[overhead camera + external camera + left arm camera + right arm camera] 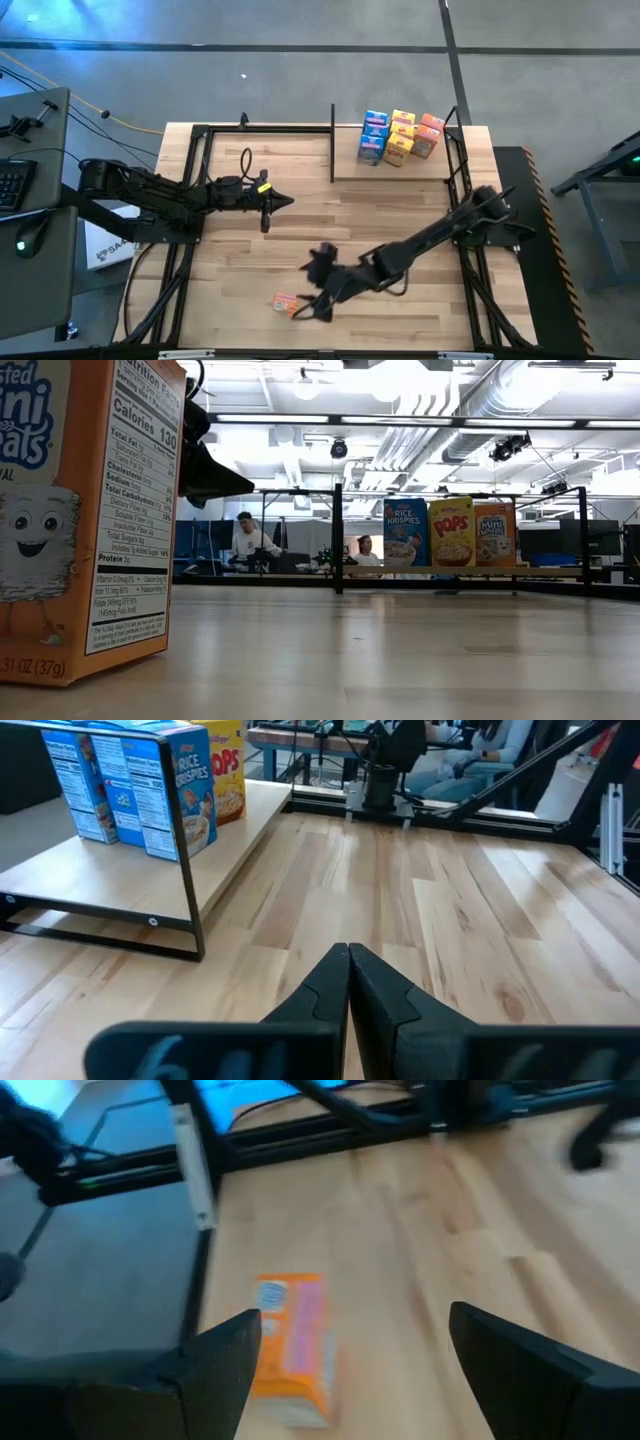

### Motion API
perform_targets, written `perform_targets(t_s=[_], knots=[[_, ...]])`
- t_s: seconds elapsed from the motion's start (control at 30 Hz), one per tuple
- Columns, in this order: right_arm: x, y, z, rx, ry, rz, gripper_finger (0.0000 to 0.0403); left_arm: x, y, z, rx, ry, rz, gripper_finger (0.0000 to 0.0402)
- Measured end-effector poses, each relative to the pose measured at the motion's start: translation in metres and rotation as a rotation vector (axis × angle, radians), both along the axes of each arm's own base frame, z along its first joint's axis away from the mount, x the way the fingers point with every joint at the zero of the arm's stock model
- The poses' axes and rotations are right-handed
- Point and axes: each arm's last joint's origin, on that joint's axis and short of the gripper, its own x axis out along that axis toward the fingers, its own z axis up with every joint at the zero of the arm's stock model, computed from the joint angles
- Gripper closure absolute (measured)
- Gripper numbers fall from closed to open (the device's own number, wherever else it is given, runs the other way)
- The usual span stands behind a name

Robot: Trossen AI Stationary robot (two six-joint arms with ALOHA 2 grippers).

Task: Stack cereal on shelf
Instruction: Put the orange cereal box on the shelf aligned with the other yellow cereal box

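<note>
Two end effectors in view. Right end effector [312,305] well above near edge of surface [400,205], fingers [225,1365] spread wide, empty, just beside lone orange cereal box [285,302] standing apart on bare planks. Left end effector [286,203] hovers mid-surface, fingers pressed together, holding nothing. Shelf [345,172] at far right corner holds cluster of boxes [399,137]: blue, yellow, orange columns, perhaps six to eight, count unclear from above. Black posts frame shelf.
</note>
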Motion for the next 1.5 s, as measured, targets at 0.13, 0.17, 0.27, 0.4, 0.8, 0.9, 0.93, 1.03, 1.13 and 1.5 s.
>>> perform_targets(t_s=[0.13, 0.17, 0.27, 0.4, 0.8, 0.9, 0.93, 1.03, 1.13, 1.5], knots=[[0.024, 0.02, 0.004, -0.003, 0.036, 0.036, 0.0088, 0.0, -0.002, 0.0, 0.006, 0.002, -0.01, 0.0399], [0.029, 0.024, 0.004, -0.011, 0.051, 0.039, 0.0088, 0.0, -0.002, 0.0, 0.006, 0.003, -0.012, 0.0399], [0.044, 0.032, 0.001, -0.027, 0.086, 0.036, 0.0088, 0.0, -0.002, -0.001, 0.0, 0.011, -0.014, 0.0399], [0.057, 0.04, -0.006, -0.017, 0.157, 0.015, 0.0088, 0.0, -0.003, -0.002, -0.003, 0.025, -0.014, 0.0399], [0.069, 0.048, -0.025, 0.001, 0.261, -0.026, 0.0088, 0.0, -0.003, -0.003, -0.012, 0.029, -0.013, 0.0399], [0.068, 0.047, -0.027, 0.0, 0.286, -0.037, 0.0088, 0.0, -0.002, -0.003, -0.012, 0.029, -0.012, 0.0399], [0.067, 0.047, -0.027, 0.003, 0.294, -0.042, 0.0088, 0.0, -0.002, -0.003, -0.012, 0.029, -0.012, 0.0399], [0.067, 0.047, -0.031, 0.017, 0.317, -0.038, 0.0089, 0.0, -0.002, -0.003, -0.012, 0.029, -0.012, 0.0399], [0.067, 0.048, -0.037, 0.024, 0.348, -0.022, 0.0091, 0.0, -0.002, -0.003, -0.012, 0.029, -0.012, 0.0399], [0.067, 0.044, -0.046, 0.013, 0.399, -0.027, 0.0218, 0.0, -0.002, -0.003, -0.012, 0.028, -0.012, 0.0399]])
